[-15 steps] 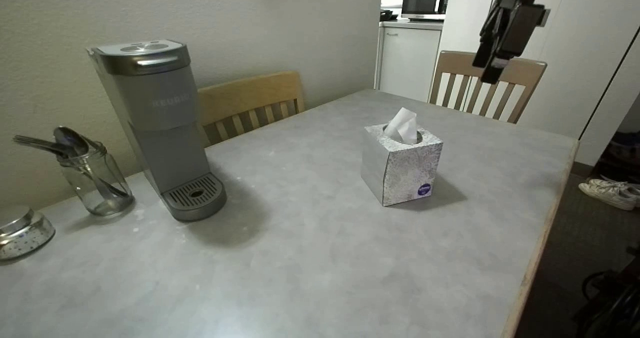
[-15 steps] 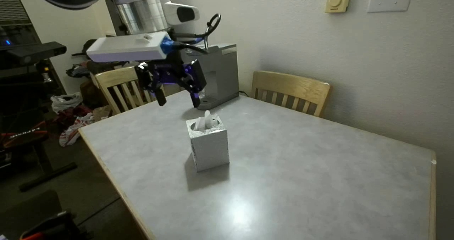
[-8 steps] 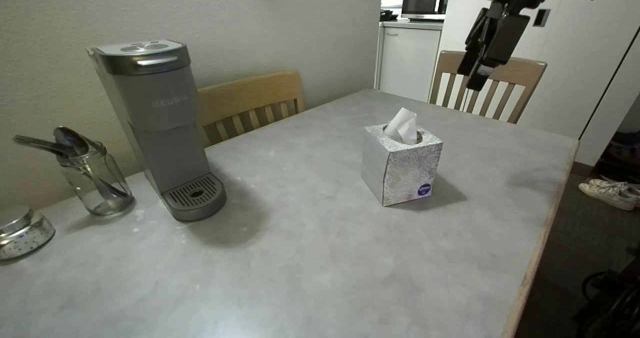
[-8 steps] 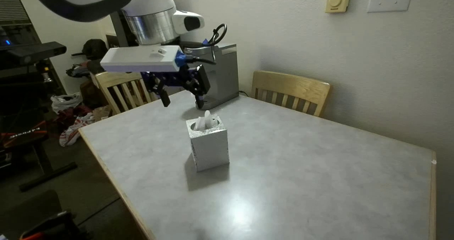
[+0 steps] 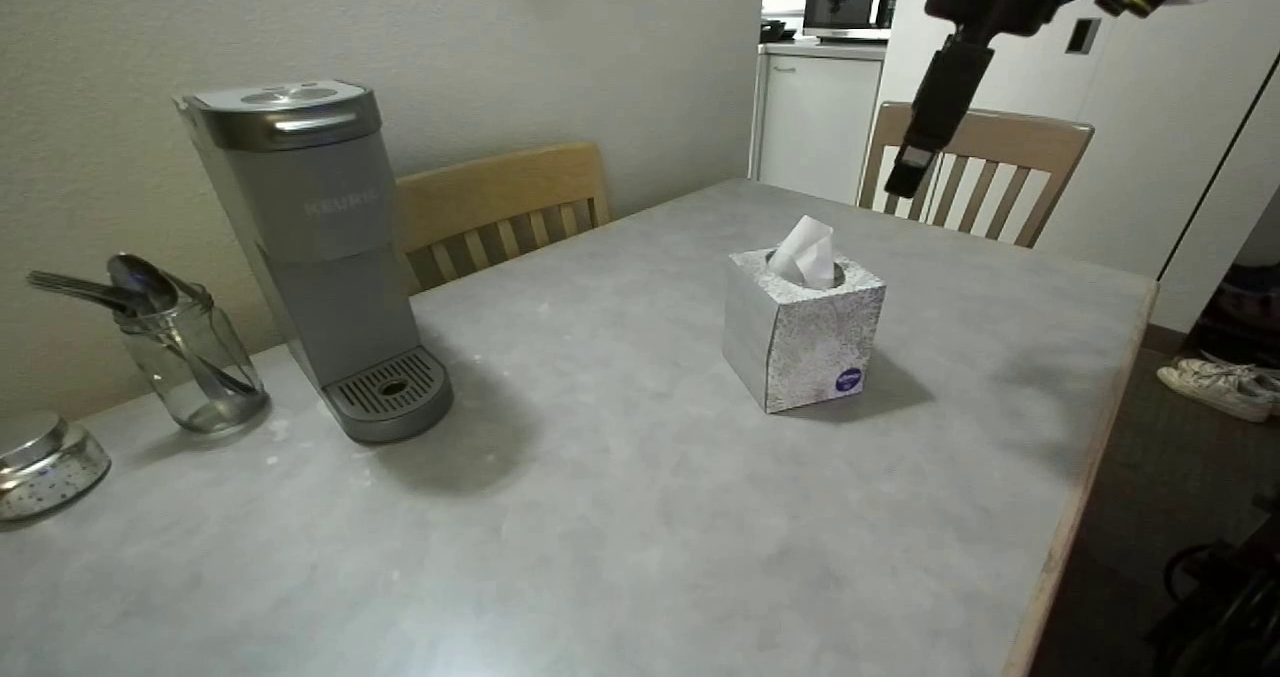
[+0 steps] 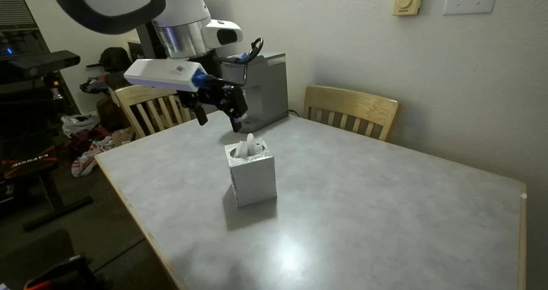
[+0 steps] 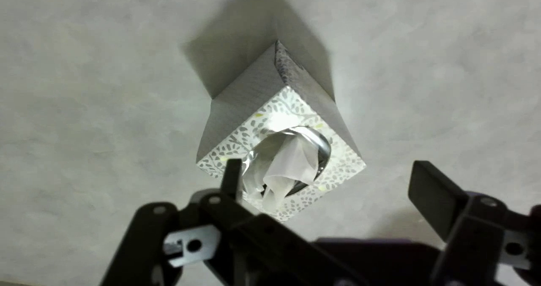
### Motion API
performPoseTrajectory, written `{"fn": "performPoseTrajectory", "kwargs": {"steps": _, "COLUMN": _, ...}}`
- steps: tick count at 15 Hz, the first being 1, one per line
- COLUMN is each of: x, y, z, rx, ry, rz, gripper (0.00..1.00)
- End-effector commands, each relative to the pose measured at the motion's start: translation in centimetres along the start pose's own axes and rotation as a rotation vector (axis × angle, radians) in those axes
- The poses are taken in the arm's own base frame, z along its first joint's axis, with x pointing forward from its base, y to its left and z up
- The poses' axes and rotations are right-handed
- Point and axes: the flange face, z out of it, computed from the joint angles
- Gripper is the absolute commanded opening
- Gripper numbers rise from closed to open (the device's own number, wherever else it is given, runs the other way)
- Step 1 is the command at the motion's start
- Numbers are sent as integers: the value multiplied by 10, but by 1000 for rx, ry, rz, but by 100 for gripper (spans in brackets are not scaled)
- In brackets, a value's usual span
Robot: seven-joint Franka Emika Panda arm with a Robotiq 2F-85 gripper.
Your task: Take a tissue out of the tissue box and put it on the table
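Note:
The tissue box (image 5: 825, 352) is a patterned grey-white cube standing upright on the grey table (image 5: 600, 527); it also shows in an exterior view (image 6: 253, 180) and in the wrist view (image 7: 249, 134). A white tissue (image 5: 806, 250) sticks up from its round opening; it also shows in the wrist view (image 7: 291, 161). My gripper (image 6: 219, 123) is open and empty, above and behind the box in that view. In the wrist view my gripper (image 7: 331, 176) has its fingers wide apart. The left finger (image 7: 231, 178) overlaps the box's top; the right finger (image 7: 435, 197) appears over the table.
A grey coffee maker (image 5: 320, 217) stands by the wall, also seen in an exterior view (image 6: 274, 88). A glass jar with cutlery (image 5: 205, 367) and a metal-lidded container (image 5: 45, 467) stand beside it. Chairs (image 6: 351, 110) stand at the table's edges.
My gripper has come lower and nearer the box, and its wrist has turned. It has stayed open. The box and tissue have not moved.

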Motion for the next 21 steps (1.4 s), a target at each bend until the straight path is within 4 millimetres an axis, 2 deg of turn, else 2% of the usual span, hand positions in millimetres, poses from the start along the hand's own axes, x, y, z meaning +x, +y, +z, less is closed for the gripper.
{"fn": "performPoseTrajectory", "kwargs": {"steps": 1, "x": 30, "y": -3, "z": 29, "rx": 4, "ry": 14, "rz": 130, "gripper": 100}}
{"fn": "performPoseTrajectory", "kwargs": {"steps": 5, "x": 53, "y": 9, "z": 48, "rx": -43, "ry": 59, "rz": 251, "gripper": 100}}
{"fn": "performPoseTrajectory", "kwargs": {"steps": 9, "x": 67, "y": 23, "z": 65, "rx": -70, "ry": 82, "rz": 317, "gripper": 100}}
{"fn": "performPoseTrajectory", "kwargs": {"steps": 14, "x": 65, "y": 26, "z": 82, "rx": -22, "ry": 38, "rz": 387, "gripper": 100}}
{"fn": "performPoseTrajectory", "kwargs": {"steps": 19, "x": 64, "y": 22, "z": 85, "rx": 33, "ry": 21, "rz": 419, "gripper": 100}}
{"fn": "performPoseTrajectory", "kwargs": {"steps": 20, "x": 64, "y": 21, "z": 85, "rx": 42, "ry": 19, "rz": 423, "gripper": 83}}
{"fn": "performPoseTrajectory", "kwargs": {"steps": 21, "x": 64, "y": 21, "z": 85, "rx": 48, "ry": 14, "rz": 428, "gripper": 73}}
